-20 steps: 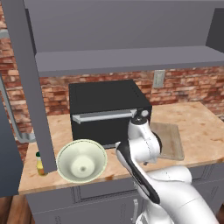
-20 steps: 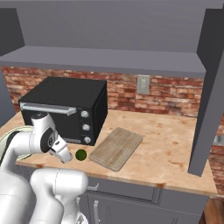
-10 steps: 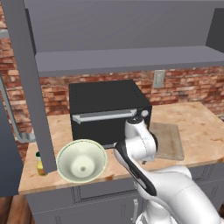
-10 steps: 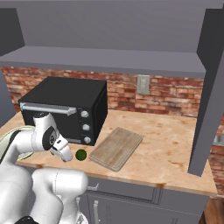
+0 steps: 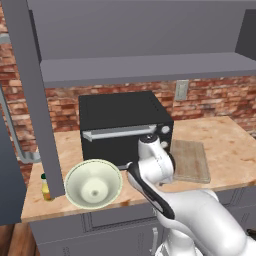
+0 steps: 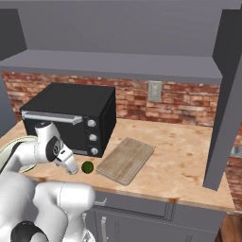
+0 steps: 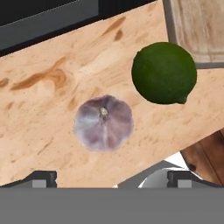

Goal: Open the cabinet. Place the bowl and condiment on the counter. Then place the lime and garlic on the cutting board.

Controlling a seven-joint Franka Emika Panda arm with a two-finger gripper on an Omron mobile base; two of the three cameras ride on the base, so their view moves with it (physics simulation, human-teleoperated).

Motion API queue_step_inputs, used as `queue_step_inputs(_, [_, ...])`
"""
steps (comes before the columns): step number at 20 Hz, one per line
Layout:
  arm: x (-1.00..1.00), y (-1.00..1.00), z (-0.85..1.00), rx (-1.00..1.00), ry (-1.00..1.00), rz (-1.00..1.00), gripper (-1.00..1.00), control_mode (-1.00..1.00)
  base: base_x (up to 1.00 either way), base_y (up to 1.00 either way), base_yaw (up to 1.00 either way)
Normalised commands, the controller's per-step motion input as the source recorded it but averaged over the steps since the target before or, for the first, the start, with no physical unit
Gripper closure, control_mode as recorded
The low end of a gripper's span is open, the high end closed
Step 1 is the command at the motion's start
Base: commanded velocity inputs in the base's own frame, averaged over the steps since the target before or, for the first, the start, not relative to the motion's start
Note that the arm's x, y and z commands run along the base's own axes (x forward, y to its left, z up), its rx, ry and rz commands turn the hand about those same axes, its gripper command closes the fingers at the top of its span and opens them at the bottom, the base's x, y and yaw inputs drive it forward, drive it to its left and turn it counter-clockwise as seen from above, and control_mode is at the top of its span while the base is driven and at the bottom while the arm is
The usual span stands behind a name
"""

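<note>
My gripper [image 7: 107, 177] hangs over the counter [image 7: 39, 131] with fingers spread wide, empty. Directly below sits the garlic [image 7: 103, 122], stem tip pointing straight up at the camera (near-round, no clear long axis). The lime [image 7: 164, 72] lies just beside it, toward the cutting board [image 7: 199, 26] corner.

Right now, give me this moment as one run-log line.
hand: open, above garlic | lime: on counter, beside cutting board | bowl: on counter
</note>
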Motion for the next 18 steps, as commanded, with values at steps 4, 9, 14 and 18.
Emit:
queue_step_inputs(4, [0.0,-0.08,-0.44,0.01,-0.15,0.0,-1.0,-1.0,0.0,0.0,0.0])
queue_step_inputs(9, [0.0,-0.33,-0.46,0.02,-0.06,0.0,-1.0,-1.0,0.0,0.0,0.0])
queue_step_inputs(14, [-0.08,-0.51,-0.41,0.02,-0.01,0.0,-1.0,-1.0,0.0,0.0,0.0])
queue_step_inputs(18, [-0.09,-0.37,-0.36,0.04,-0.01,0.0,-1.0,-1.0,0.0,0.0,0.0])
